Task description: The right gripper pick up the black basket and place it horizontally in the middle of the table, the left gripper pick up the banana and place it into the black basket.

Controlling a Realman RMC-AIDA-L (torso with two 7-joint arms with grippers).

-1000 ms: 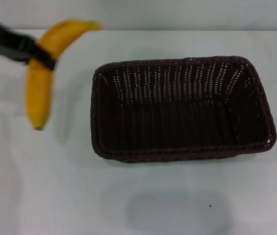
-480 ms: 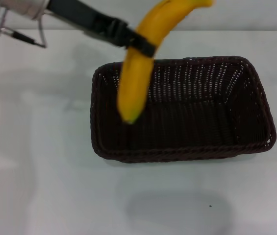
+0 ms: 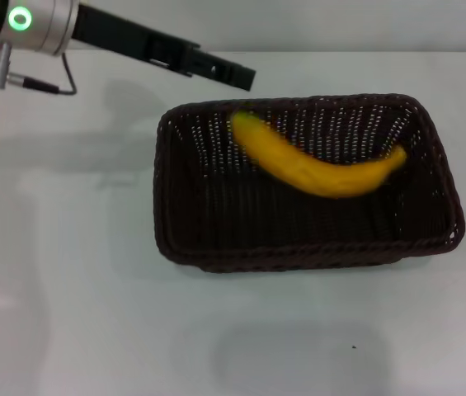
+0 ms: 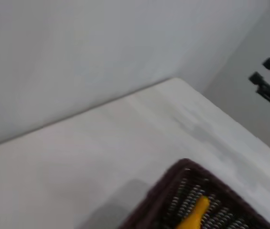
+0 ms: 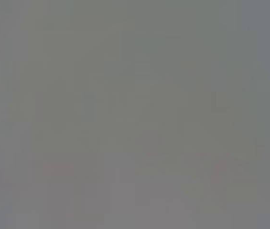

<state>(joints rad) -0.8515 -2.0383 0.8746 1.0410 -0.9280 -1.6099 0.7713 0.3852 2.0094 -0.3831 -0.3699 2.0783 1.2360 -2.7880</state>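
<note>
Hovering above the far left corner of the black basket point(image 3: 307, 186), the left gripper point(image 3: 245, 78) carries nothing; whether its jaws are spread or pressed together I cannot tell from the side-on head view, and the left wrist view shows none of its own fingers.

- Just beyond the gripper's tip and below it: the banana point(image 3: 319, 165), inside the basket, apart from the jaws. It looks blurred, so I judge it is dropping or only just landing. Greenish stem end nearest the gripper, other end out toward the far right wall.
- Left wrist view: one corner of the basket rim with a sliver of yellow inside it, which agrees.
- Around that: the basket lies long side across the table point(image 3: 76, 313), roughly mid-table, upright.
- Right gripper: not in the head view; right wrist view shows flat grey only. Parked, by my guess.

Judgement on the step: release looks done or nearly so. Doing it well from here means:
- hold the arm off until the banana settles flat on the wicker floor rather than leaning on the sloped side;
- lift clear upward before swinging back, so the jaws do not clip the braided rim and shift the basket;
- no second grab needed unless the fruit ends up over the rim.
</note>
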